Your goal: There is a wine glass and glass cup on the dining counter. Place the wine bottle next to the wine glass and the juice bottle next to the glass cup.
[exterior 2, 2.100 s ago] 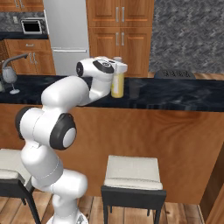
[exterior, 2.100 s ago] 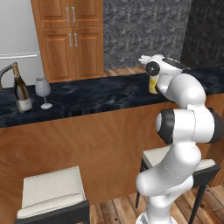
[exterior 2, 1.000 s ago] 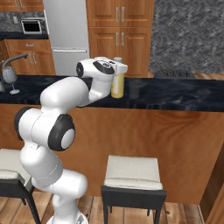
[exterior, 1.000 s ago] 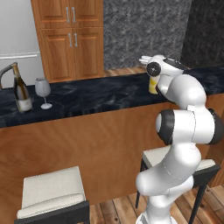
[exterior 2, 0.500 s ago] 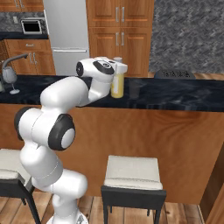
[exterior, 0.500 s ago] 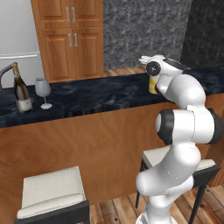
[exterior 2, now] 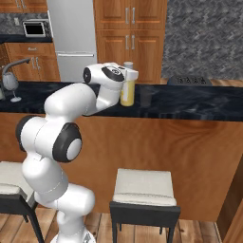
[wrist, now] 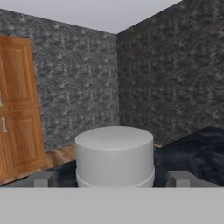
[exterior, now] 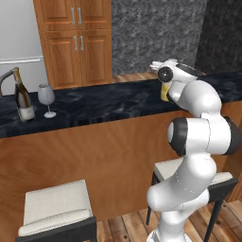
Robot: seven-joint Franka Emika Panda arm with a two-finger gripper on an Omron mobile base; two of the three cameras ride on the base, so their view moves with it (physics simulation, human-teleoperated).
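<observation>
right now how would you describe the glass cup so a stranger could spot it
Find the dining counter with the black marbled top and plain wooden front. Near its middle stands the yellow juice bottle, with the robot's hand at its cap. The glass cup is the small, stemless, straight-sided tumbler just beside that bottle, unlike the stemmed wine glass far along the counter.

Your gripper (wrist: pixel 112 179) straddles the juice bottle (exterior 2: pixel 127 90), a gap showing between the white cap and each fingertip (wrist: pixel 43 178), so you have free room straight up. Just to the bottle's right stands the glass cup (exterior 2: pixel 145 96), blocking that side. Leftward the dining counter (exterior: pixel 108 101) runs bare for a long stretch, until the wine glass (exterior: pixel 47 98) and wine bottle (exterior: pixel 22 96) at the far left end.
</observation>
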